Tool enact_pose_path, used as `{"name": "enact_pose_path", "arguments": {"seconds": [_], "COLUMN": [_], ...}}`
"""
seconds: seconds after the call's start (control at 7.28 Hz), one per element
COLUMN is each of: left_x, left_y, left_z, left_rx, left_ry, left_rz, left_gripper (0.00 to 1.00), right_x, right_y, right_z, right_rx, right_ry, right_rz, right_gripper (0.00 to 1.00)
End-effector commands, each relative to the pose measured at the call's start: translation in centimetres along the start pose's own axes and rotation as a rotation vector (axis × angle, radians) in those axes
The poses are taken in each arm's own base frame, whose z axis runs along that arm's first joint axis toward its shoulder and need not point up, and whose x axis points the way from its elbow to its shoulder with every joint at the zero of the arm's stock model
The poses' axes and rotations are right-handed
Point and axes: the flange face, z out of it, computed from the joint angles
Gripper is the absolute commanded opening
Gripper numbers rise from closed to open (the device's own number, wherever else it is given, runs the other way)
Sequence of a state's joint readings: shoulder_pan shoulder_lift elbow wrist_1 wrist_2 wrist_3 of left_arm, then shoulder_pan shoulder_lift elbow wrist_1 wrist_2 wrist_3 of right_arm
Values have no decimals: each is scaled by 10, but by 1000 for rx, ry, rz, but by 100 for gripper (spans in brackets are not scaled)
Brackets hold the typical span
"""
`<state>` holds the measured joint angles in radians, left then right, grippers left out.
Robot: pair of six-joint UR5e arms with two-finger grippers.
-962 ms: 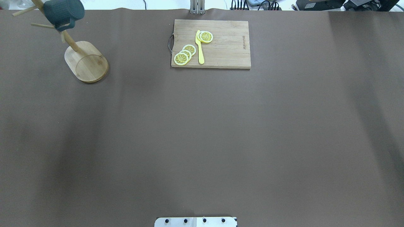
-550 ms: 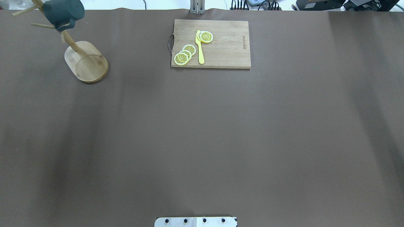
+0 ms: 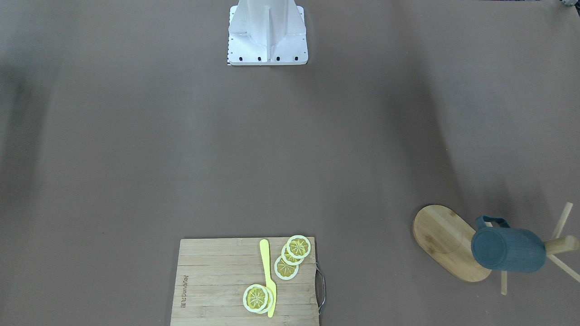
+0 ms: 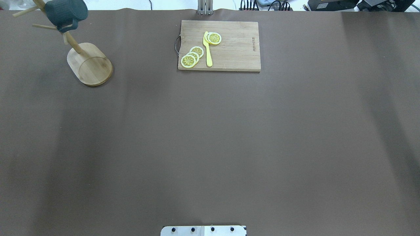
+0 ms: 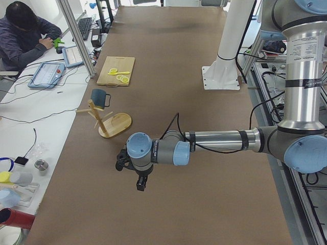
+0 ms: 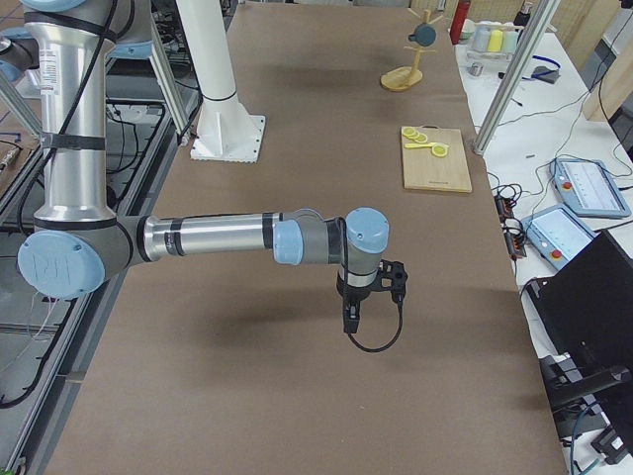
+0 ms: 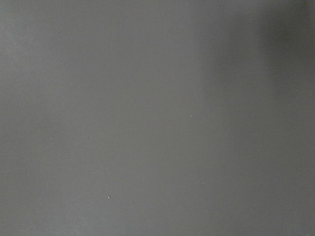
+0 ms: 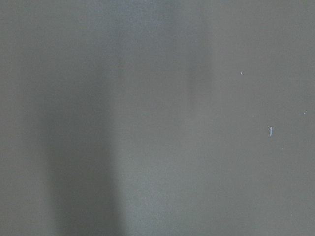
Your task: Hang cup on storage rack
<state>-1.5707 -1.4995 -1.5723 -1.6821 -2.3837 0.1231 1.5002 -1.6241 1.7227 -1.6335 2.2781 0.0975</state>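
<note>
The slate-blue ribbed cup (image 4: 65, 11) hangs by its handle on a peg of the bamboo storage rack (image 4: 90, 64) at the table's far left corner, free of both grippers. It also shows in the front view, with the cup (image 3: 507, 249) over the rack's oval base (image 3: 446, 240). The left gripper (image 5: 141, 182) shows only in the left side view, low over bare table, well short of the rack (image 5: 115, 124); I cannot tell if it is open or shut. The right gripper (image 6: 351, 322) shows only in the right side view; I cannot tell its state either. Both wrist views show only table cover.
A slatted cutting board (image 4: 219, 46) with several lemon slices (image 4: 192, 56) and a yellow knife (image 4: 207, 49) lies at the far middle of the table. The robot's white base (image 3: 267, 34) stands at the near edge. An operator (image 5: 23, 35) sits beyond the far edge, toward the right.
The cup, rack and cutting board have not moved. The left gripper has moved, and faint shadows on the table cover have shifted.
</note>
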Motion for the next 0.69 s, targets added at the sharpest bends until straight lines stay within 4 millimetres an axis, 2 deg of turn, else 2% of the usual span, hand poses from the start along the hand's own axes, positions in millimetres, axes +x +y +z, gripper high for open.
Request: {"name": "enact_pose_path", "arguments": {"seconds": [0.0,0.41,0.55], "left_x": [-3,-3,7], "left_y": [5,4,0], "left_z": [0,-1,-11], "left_rx": [-8,-49,-28], "left_ry": [-4,-6,-24], "left_rz": [-18,-48,-21], "left_gripper": [99,99,99], "right_x": [1,1,3], "right_y": [3,4,6], "right_z": [2,2,4], "right_rx": [-5,-6,-8], "right_ry": [-9,-10,-10], "right_rz": [6,7,9], "right_gripper": [100,100,100]}}
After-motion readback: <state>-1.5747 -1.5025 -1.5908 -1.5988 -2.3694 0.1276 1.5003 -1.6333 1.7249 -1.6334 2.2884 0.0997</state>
